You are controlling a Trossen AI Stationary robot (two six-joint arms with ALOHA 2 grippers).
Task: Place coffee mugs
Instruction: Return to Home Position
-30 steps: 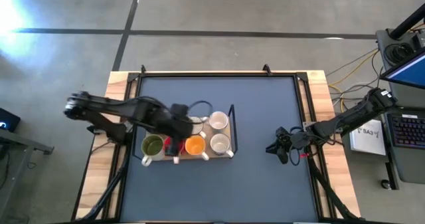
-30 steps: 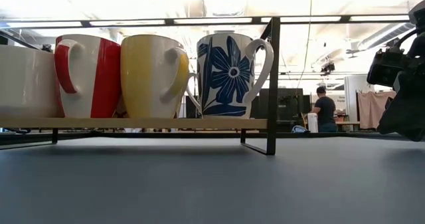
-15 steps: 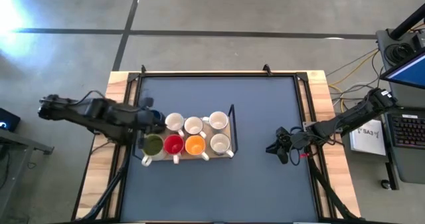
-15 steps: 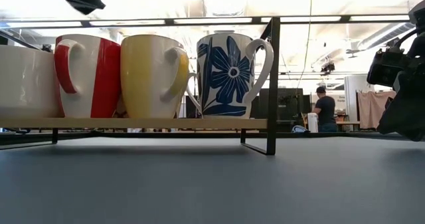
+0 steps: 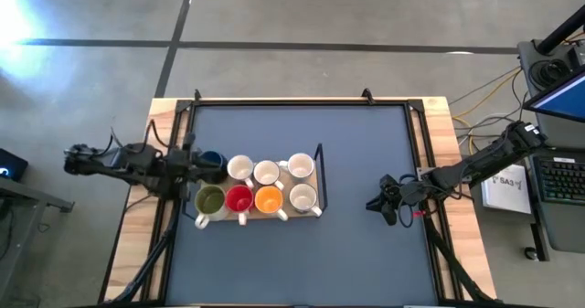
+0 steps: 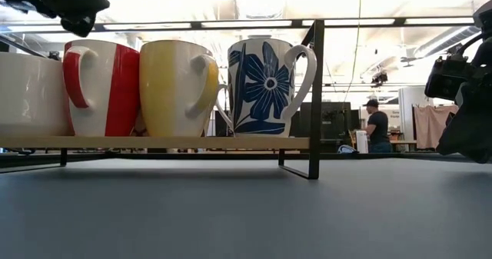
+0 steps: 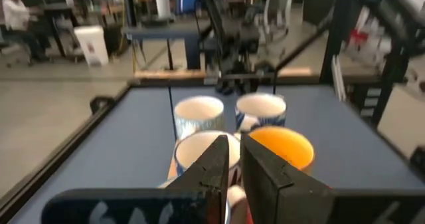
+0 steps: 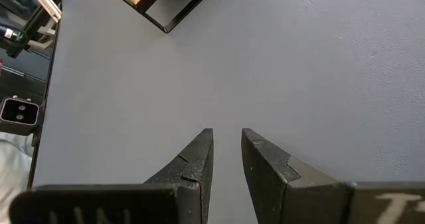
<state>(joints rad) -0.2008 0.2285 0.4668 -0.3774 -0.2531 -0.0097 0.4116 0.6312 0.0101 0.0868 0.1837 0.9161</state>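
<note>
Eight mugs stand upright on a low wooden rack (image 5: 281, 182) with a black frame. The back row holds a dark blue mug (image 5: 212, 159) and three white ones (image 5: 239, 168) (image 5: 266, 172) (image 5: 301, 165). In front stand olive green (image 5: 210, 199), red (image 5: 239, 199), orange (image 5: 268, 199) and white (image 5: 302, 197). My left gripper (image 5: 192, 162) hovers at the table's left edge beside the dark blue mug, shut and empty; in its wrist view it (image 7: 234, 161) points across the mugs. My right gripper (image 5: 377, 205) waits to the right of the rack, narrowly open (image 8: 226, 144) above bare mat.
The rack's upright black end frame (image 6: 317, 97) stands on its right side. The dark mat (image 5: 366, 253) lies bare in front of the rack and to its right. Wooden table borders (image 5: 155, 244) run along both sides. A person (image 6: 377, 124) stands far off in the room.
My left arm has drawn back from above the rack's back row toward the table's left edge, and its gripper now shows at the low view's upper left. The mugs have stayed where they were. My right arm has kept still.
</note>
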